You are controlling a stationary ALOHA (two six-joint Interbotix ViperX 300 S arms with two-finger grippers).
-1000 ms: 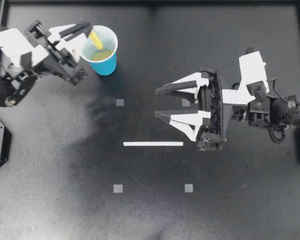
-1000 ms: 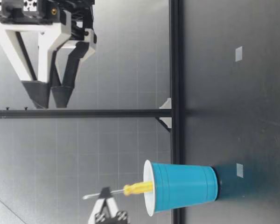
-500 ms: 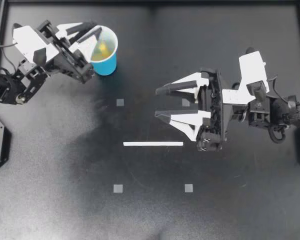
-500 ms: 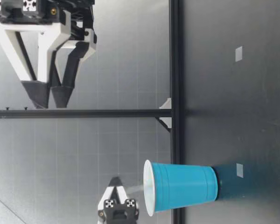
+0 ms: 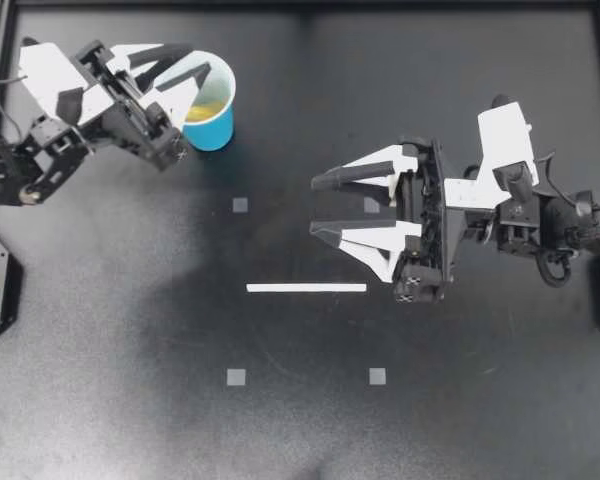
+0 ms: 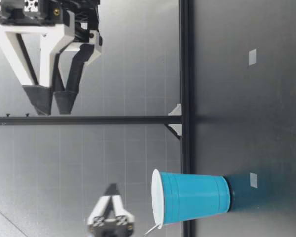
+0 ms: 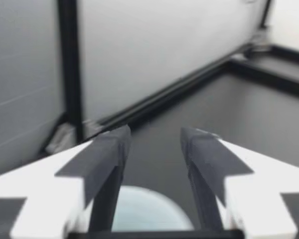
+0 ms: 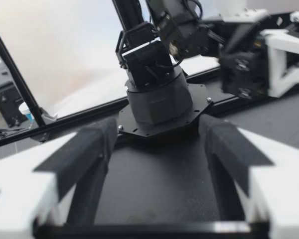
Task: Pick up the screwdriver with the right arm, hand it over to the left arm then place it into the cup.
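Note:
The blue cup (image 5: 212,118) stands upright at the table's far left. The yellow-handled screwdriver (image 5: 209,99) lies inside it, and in the low view only its thin metal tip (image 6: 151,230) pokes past the rim of the cup (image 6: 195,197). My left gripper (image 5: 193,60) hovers open over the cup's rim with nothing between its fingers (image 7: 107,154); the rim (image 7: 144,214) shows below them. The low view has it above the cup (image 6: 111,191). My right gripper (image 5: 325,206) hangs open and empty over the table's middle, high above the surface (image 6: 53,106).
A white strip (image 5: 306,287) lies on the table near my right gripper, with small grey squares (image 5: 240,205) (image 5: 236,377) (image 5: 377,376) around it. The black frame rail (image 6: 186,74) runs along the far edge. My left arm's base (image 8: 157,94) fills the right wrist view.
My left gripper opened and let go of the screwdriver, which dropped into the cup; the gripper then drew back slightly from the rim. The right arm has not moved.

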